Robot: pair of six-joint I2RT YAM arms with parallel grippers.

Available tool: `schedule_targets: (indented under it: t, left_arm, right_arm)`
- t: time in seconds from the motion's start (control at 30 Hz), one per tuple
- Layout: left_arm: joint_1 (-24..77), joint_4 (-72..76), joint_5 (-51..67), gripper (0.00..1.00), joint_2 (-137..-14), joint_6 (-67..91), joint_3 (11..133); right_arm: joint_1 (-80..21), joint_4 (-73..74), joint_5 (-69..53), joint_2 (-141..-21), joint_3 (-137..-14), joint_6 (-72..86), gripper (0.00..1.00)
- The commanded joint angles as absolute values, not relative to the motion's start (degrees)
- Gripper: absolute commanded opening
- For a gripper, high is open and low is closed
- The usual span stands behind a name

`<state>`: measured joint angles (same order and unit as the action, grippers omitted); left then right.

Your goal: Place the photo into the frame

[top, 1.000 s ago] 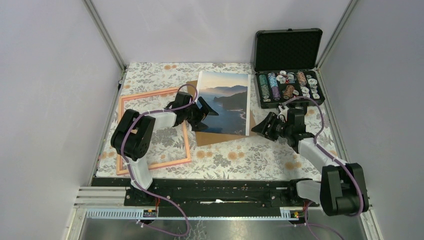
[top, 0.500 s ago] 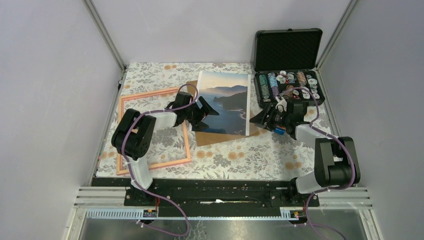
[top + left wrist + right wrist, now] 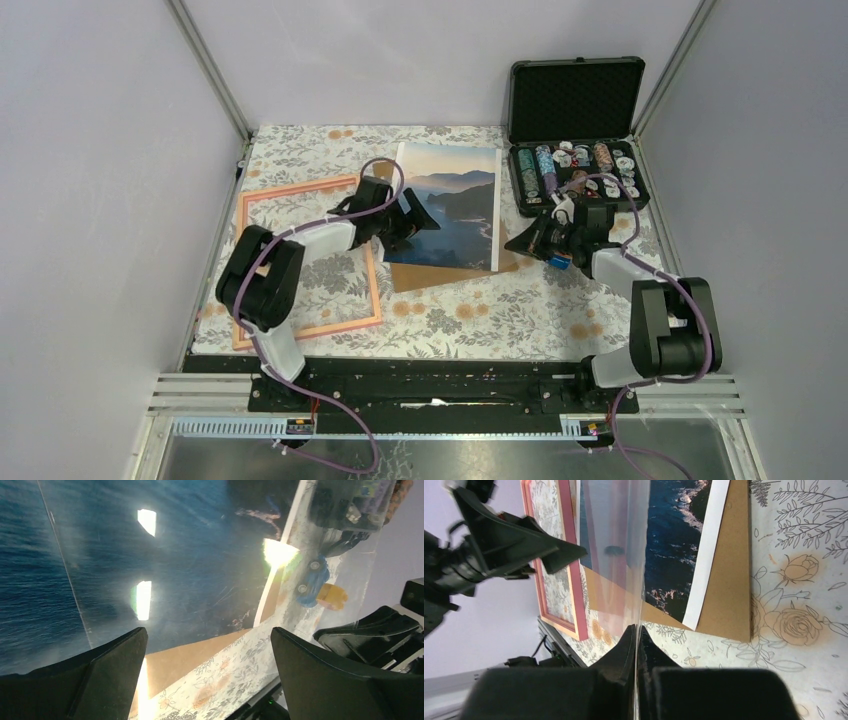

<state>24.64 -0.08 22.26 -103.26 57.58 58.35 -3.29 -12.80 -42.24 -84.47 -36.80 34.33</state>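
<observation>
The photo (image 3: pixel 455 200), a blue sea coast print, lies face up on a brown backing board (image 3: pixel 440 275) at mid table. The pink frame (image 3: pixel 300 187) lies flat to its left. My right gripper (image 3: pixel 515 243) sits at the photo's right edge, shut on the edge of a clear sheet (image 3: pixel 619 545) that slants up over the photo (image 3: pixel 674 540). My left gripper (image 3: pixel 415 215) hangs open over the photo's left edge, nothing between its fingers. In the left wrist view the photo (image 3: pixel 190 570) shows through the glaring sheet, and the board (image 3: pixel 190 655) lies between the open fingers.
An open black case (image 3: pixel 575 170) of poker chips stands at the back right, close behind my right arm. A floral cloth (image 3: pixel 480 315) covers the table. Grey walls close in both sides, and a black rail runs along the near edge.
My right gripper has shut on the clear sheet's edge, and its arm has swung in closer. My left gripper has risen slightly and turned a little, still over the photo's left edge.
</observation>
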Motion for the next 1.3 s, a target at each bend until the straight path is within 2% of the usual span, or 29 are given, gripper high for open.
schedule_targets:
  t: [0.0,0.17,0.37,0.53,0.7,0.87,1.27]
  left_arm:
    - [24.9,-6.6,12.7,0.99,-95.5,48.3,64.5]
    - [22.7,-10.7,5.1,0.99,-91.8,45.6,66.7]
    - [13.6,-13.6,2.4,0.99,-91.4,53.5,64.0]
    - [9.8,-12.8,4.7,0.99,-93.8,57.8,61.3]
    - [9.4,-11.7,6.3,0.99,-96.9,59.5,59.8]
    - [9.3,-9.2,12.6,0.99,-101.8,61.0,59.0]
    - [10.8,1.3,22.6,0.99,-104.2,61.4,58.0]
  right_arm:
    - [-3.4,-7.0,-39.8,-77.7,-40.3,28.2,0.0]
    - [-3.4,-2.2,-38.4,-71.5,-39.9,25.6,0.0]
    - [-3.4,-0.3,-40.0,-65.0,-39.7,26.8,0.0]
    - [-3.4,-0.3,-41.1,-62.3,-39.1,28.1,0.0]
    - [-3.4,-0.3,-42.4,-61.5,-39.2,28.9,0.0]
    - [-3.3,-0.4,-43.3,-59.9,-40.1,30.3,0.0]
    - [-3.5,-4.0,-46.0,-57.3,-40.9,39.3,0.0]
